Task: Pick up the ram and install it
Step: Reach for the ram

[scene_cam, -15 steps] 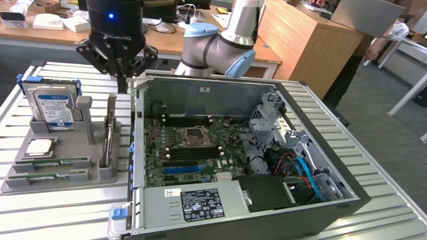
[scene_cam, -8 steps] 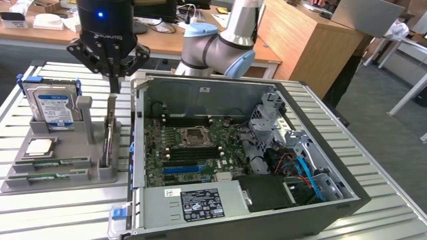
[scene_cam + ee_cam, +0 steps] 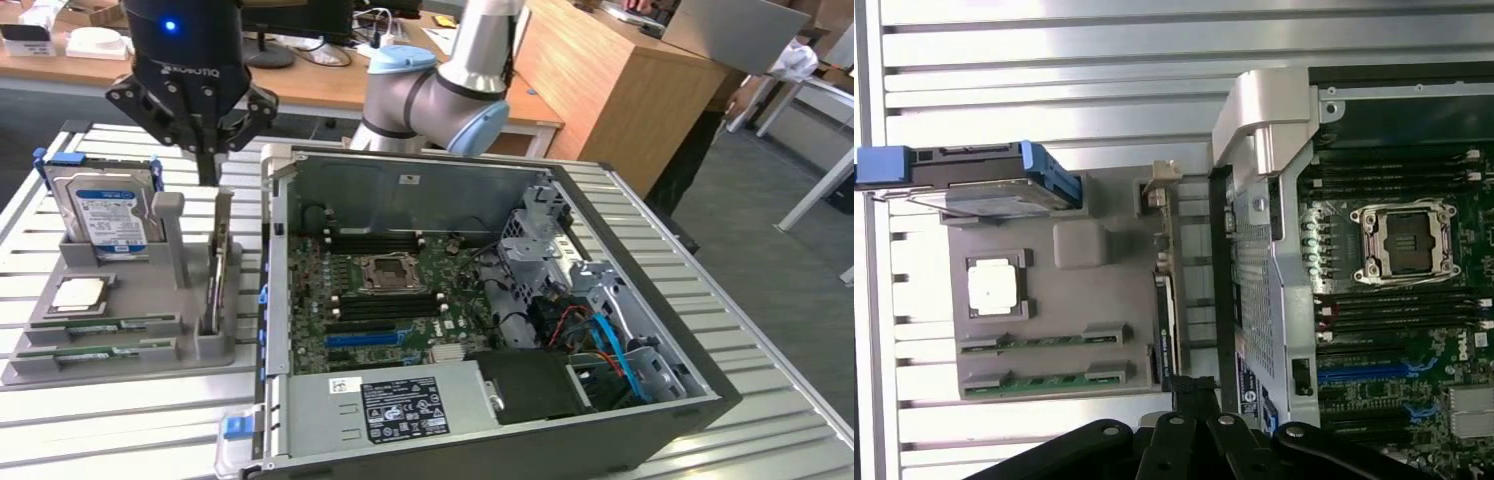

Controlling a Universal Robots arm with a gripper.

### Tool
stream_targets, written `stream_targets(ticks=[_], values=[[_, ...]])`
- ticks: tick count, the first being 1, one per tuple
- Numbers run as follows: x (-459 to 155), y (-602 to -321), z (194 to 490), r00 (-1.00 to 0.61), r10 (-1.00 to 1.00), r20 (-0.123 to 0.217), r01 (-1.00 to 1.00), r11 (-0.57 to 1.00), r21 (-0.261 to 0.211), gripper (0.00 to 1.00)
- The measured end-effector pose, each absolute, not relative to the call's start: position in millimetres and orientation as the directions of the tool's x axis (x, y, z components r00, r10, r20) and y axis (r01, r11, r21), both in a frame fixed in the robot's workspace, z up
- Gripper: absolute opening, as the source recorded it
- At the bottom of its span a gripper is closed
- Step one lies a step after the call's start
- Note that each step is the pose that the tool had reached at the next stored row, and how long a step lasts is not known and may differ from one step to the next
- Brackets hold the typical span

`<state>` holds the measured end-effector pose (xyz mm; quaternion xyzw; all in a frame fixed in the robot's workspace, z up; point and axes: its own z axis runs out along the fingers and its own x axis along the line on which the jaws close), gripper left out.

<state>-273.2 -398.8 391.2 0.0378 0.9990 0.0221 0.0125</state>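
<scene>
Two green ram sticks (image 3: 102,325) (image 3: 91,353) lie flat in slots at the front of a grey holder (image 3: 160,300); the wrist view shows them as ram sticks (image 3: 1044,340) (image 3: 1044,380). A third thin board (image 3: 214,272) (image 3: 1166,310) stands on edge in the holder's side nearest the case. My gripper (image 3: 206,160) (image 3: 1194,388) hangs above the holder's back, over that upright board and clear of it. Its fingers are shut together with nothing between them. The motherboard's dark memory slots (image 3: 387,300) (image 3: 1399,305) flank the bare processor socket (image 3: 387,270).
The open computer case (image 3: 627,420) takes up the table's middle and the exterior view's right, its wall (image 3: 274,260) close beside the holder. A blue-labelled hard drive (image 3: 110,215) stands at the holder's back and a square silver processor chip (image 3: 80,292) lies beside it.
</scene>
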Motion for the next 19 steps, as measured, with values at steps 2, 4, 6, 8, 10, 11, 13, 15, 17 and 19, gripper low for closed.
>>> stream_targets(ticks=[2, 4, 6, 8, 10, 11, 13, 15, 17, 19], values=[[-278, -399, 391, -0.997, 0.076, -0.023, 0.075, 0.996, 0.045, 0.10], [-283, -399, 391, -0.997, 0.077, -0.023, 0.075, 0.996, 0.045, 0.10], [-288, -399, 391, -0.997, 0.077, -0.023, 0.076, 0.996, 0.045, 0.10], [-293, -399, 391, -0.997, 0.077, -0.023, 0.076, 0.996, 0.045, 0.10], [-298, -399, 391, -0.997, 0.077, -0.023, 0.076, 0.996, 0.045, 0.10], [-301, -399, 390, -0.997, 0.077, -0.023, 0.076, 0.996, 0.045, 0.10], [-305, -399, 390, -0.997, 0.078, -0.023, 0.077, 0.996, 0.045, 0.10], [-310, -399, 390, -0.997, 0.078, -0.023, 0.077, 0.996, 0.045, 0.10], [-314, -399, 390, -0.997, 0.078, -0.023, 0.077, 0.996, 0.045, 0.10], [-319, -399, 390, -0.997, 0.078, -0.023, 0.077, 0.996, 0.045, 0.10]])
